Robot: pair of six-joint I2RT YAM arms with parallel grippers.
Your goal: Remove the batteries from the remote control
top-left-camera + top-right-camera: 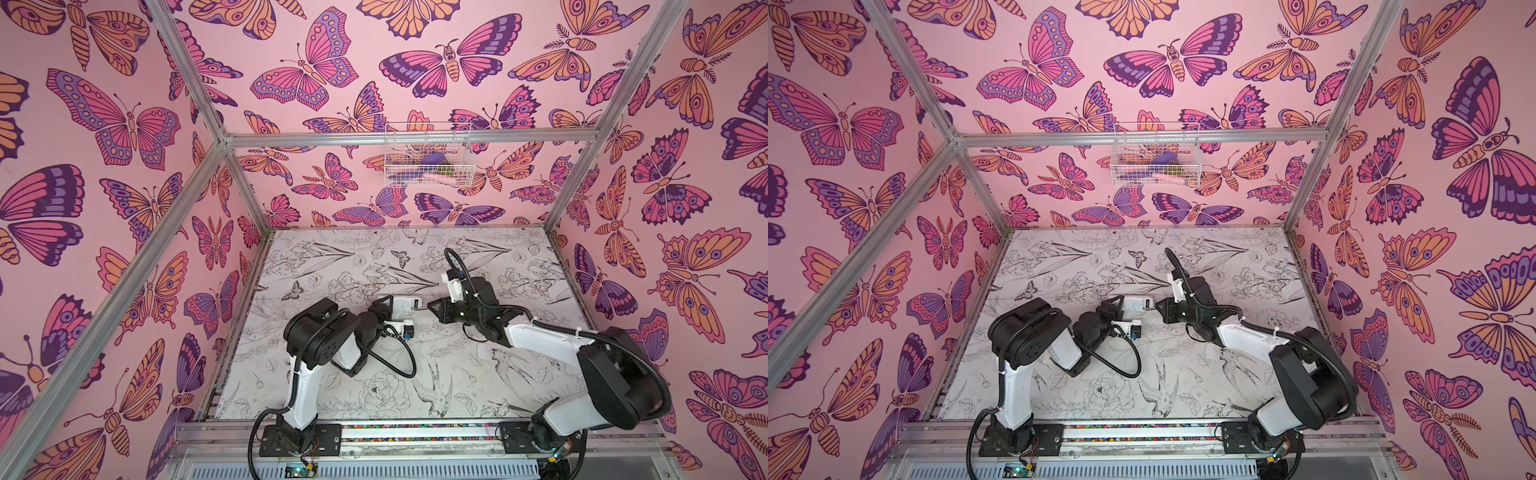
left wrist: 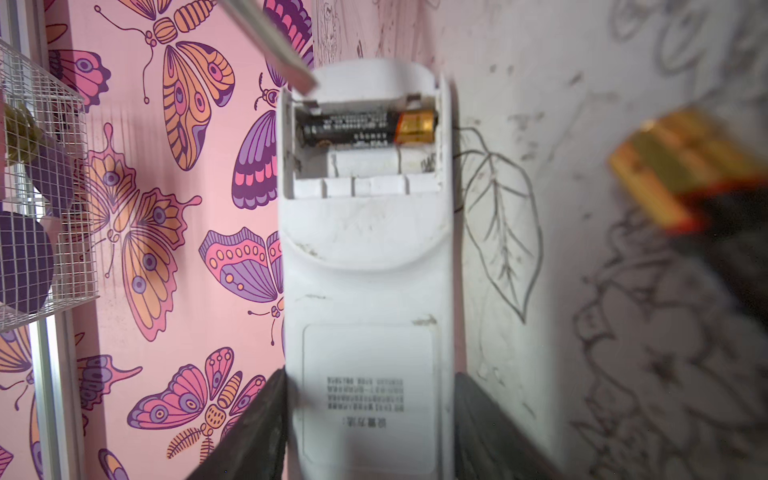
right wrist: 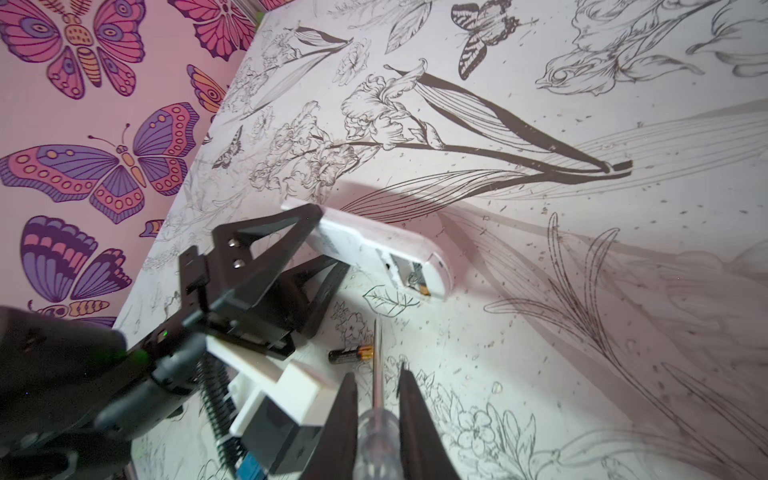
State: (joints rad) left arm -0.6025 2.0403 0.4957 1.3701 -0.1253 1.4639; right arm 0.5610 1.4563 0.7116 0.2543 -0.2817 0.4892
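White flower-printed table (image 1: 332, 257); white wire basket (image 1: 428, 156) on the far wall. Mid-table, the left gripper (image 2: 370, 415) clamps a white plastic remote (image 2: 365, 270), compartment open, one black gold-ended battery (image 2: 365, 129) inside. The right gripper (image 3: 377, 374) pinches a clear-handled screwdriver (image 3: 376, 432), its shaft crossing a loose battery (image 3: 351, 355) lying nearby.

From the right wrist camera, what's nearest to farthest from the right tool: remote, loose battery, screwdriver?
1. The screwdriver, held in the right tool.
2. The loose battery, on the table by the shaft.
3. The remote, beyond it, gripped by the left tool.
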